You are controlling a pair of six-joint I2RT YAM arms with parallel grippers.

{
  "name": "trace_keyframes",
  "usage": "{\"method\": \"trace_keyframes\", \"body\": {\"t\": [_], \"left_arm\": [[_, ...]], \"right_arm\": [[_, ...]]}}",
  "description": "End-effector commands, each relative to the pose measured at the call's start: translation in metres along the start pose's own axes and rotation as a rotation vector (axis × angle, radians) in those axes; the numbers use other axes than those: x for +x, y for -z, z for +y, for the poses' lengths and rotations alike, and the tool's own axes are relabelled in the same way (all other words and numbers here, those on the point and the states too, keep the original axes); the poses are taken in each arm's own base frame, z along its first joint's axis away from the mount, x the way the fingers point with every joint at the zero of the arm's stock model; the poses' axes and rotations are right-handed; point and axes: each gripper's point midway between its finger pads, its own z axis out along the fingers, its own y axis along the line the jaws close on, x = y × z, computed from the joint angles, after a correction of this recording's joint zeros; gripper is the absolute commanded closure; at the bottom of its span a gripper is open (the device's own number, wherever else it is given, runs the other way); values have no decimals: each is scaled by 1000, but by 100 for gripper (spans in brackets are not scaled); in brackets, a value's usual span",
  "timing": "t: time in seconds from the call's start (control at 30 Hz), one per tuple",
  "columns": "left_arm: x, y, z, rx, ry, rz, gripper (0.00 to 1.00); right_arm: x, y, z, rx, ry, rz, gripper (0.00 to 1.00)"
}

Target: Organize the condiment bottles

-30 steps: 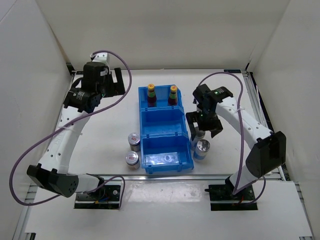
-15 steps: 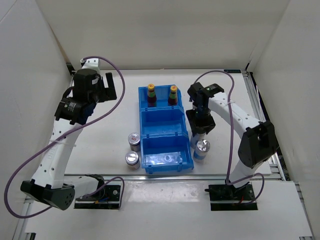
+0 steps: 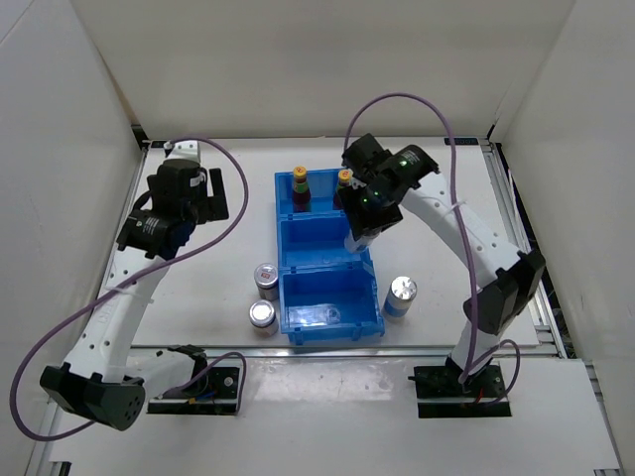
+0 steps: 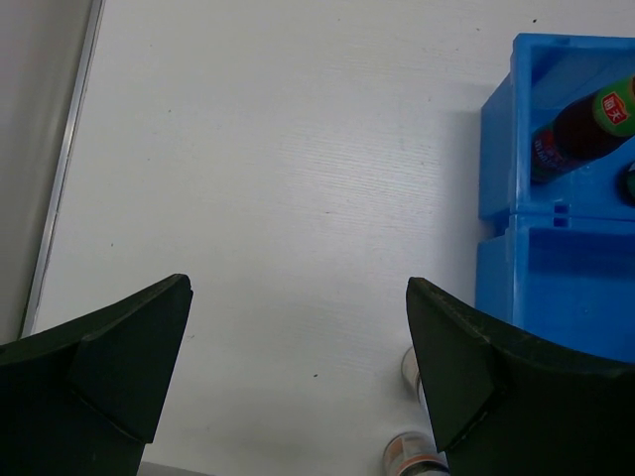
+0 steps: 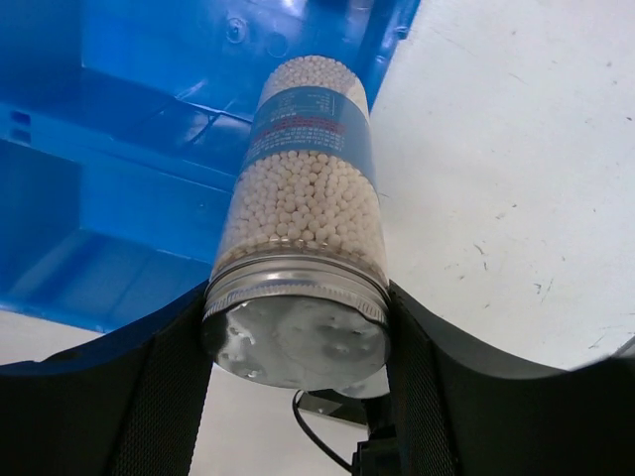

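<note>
Two condiment bottles [image 3: 301,187] [image 3: 343,184], dark with yellow-orange caps, stand upright in the far compartment of the blue bin [image 3: 282,297]. The left wrist view shows one bottle [image 4: 580,129] there, with a green neck label. My right gripper [image 3: 359,233] [image 5: 298,302] hangs over the bin's right side, shut on a clear jar [image 5: 308,188] of small white beads with a silver lid and a blue label. The jar is partly hidden under the gripper in the top view. My left gripper [image 3: 189,198] [image 4: 298,288] is open over bare table left of the bin, holding nothing.
Two silver cans [image 3: 266,276] [image 3: 261,315] stand against the bin's left wall. A third can [image 3: 401,295] stands to its right. The bin's middle and near compartments [image 3: 327,307] hold nothing tall. White walls enclose the table on three sides.
My right gripper closed on the jar beside the bin's right wall, then lifted it up and left over the bin. The left arm pulled back slightly toward the left.
</note>
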Motion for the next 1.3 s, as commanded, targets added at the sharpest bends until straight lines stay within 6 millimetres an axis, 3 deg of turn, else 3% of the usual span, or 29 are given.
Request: {"method": "trace_keyframes", "body": {"t": [0.0,0.17,0.33,0.4,0.43,0.5,0.53,0.7,0.73,0.87,0.9,0.97,1.0,1.13,1.27], "left_arm": [[-5,13,12,-27,19,-50,0],[10,16,17,-30,-4,-40,0],[23,25,25,-40,-16,-36,0],[28,27,27,-40,-15,-37,0],[27,29,29,-39,-22,-45,0],[34,32,31,-38,-21,-47,0],[36,33,32,-38,-21,-48,0],[51,38,34,-23,-6,-53,0],[55,38,35,-24,-8,-49,0],[62,39,37,-23,-7,-50,0],[62,39,37,-24,-18,-50,0],[64,40,38,-25,-22,-40,0],[64,40,38,-25,-22,-40,0],[65,40,36,-15,-11,-38,0],[69,38,32,2,-6,-27,0]], "right_arm": [[-10,-19,1,33,15,21,83],[-14,-61,5,52,41,98,63],[-25,-83,13,37,41,112,60],[-26,-89,16,27,41,130,48],[-24,-85,14,40,26,139,25],[-26,-83,14,55,-8,132,12],[-26,-76,9,81,-20,118,0],[-21,-36,-4,132,-68,86,0],[-20,-20,-8,136,-82,56,0],[20,-4,-20,165,-127,98,0],[44,-13,-25,190,-135,165,0],[60,-9,-28,192,-161,161,0],[80,-11,-33,208,-175,196,0],[117,-23,-46,248,-237,287,0],[141,-40,-42,224,-253,331,1]]}}
